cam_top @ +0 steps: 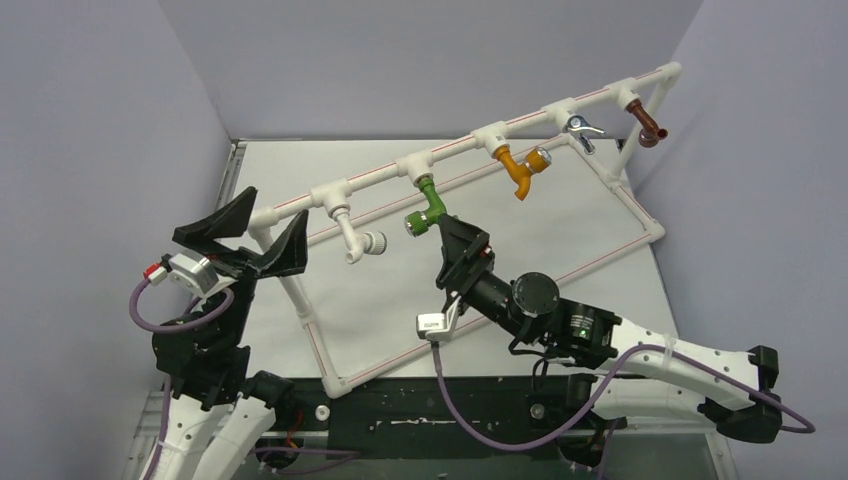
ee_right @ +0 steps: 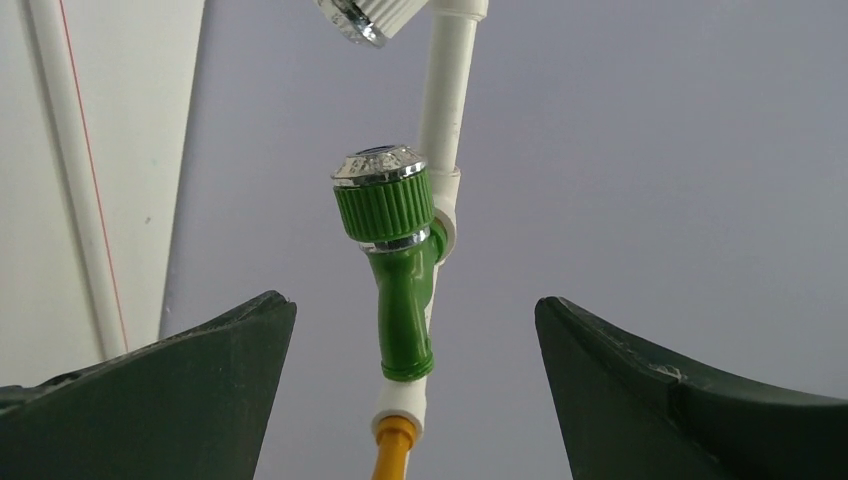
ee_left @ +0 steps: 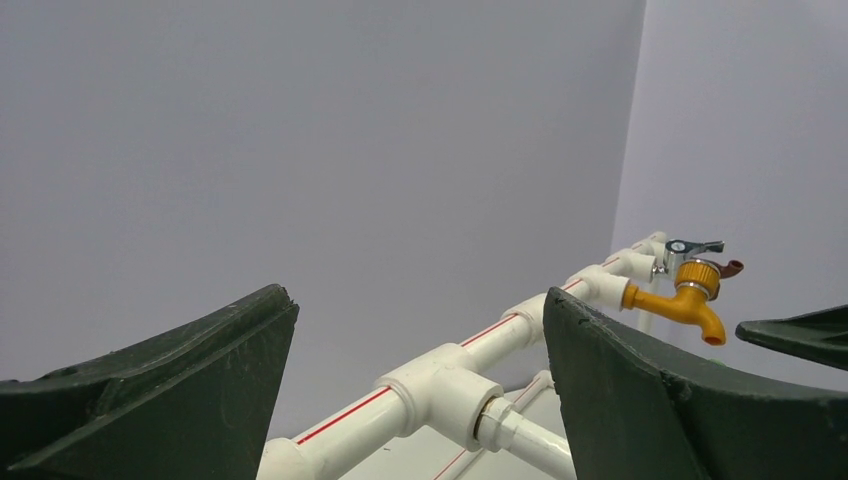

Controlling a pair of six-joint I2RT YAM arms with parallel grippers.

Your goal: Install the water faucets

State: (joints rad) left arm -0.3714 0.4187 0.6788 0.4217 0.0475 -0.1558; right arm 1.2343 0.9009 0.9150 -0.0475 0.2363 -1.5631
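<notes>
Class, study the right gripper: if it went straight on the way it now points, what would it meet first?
Most likely the green faucet on the white pipe frame: it sits centred between the open jaws of the right gripper in the wrist view. The gap's depth is unclear.

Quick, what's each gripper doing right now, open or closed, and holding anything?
Left gripper: open, holding nothing.
Right gripper: open, holding nothing; the green faucet sits ahead of it, ungripped.

right wrist: white faucet [ee_right: 365,18] cut top, orange faucet [ee_right: 392,455] cut bottom | left wrist: brown faucet [ee_left: 732,267] half-hidden
</notes>
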